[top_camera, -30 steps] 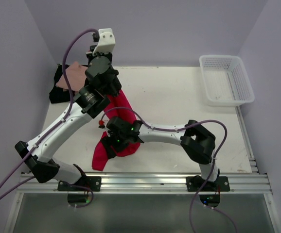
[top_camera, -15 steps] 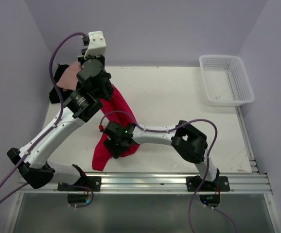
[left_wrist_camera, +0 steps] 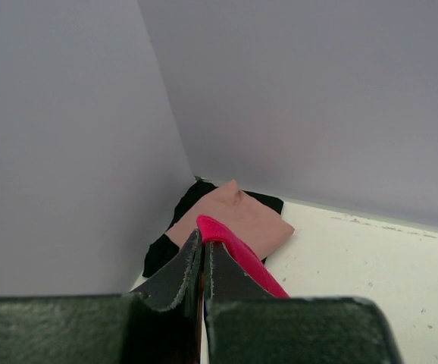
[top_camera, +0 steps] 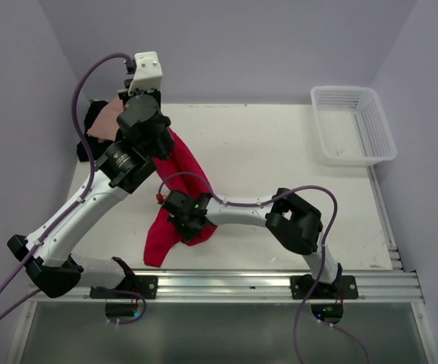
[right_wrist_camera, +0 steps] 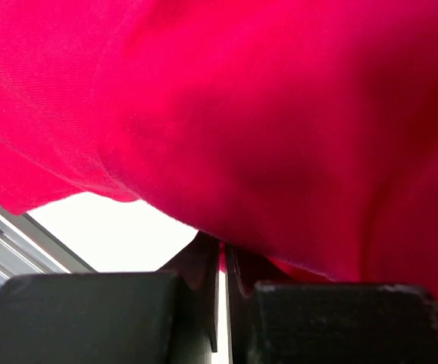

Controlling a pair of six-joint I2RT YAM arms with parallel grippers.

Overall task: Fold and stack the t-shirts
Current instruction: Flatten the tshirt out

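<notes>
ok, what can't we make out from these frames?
- Top view: left end effector hidden under left wrist, right end effector under right wrist.
- Right wrist view: red t-shirt fills the frame; pinched part unclear.
- Left wrist view: pink t-shirt covers most of the black t-shirt.

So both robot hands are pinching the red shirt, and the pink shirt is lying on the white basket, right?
No. The left gripper and right gripper do pinch the red shirt, but the pink shirt lies on the black shirt; the left wrist view shows it.

Bright red t-shirt [top_camera: 183, 155], pink t-shirt [left_wrist_camera: 242, 216], black t-shirt [left_wrist_camera: 157, 254]
</notes>
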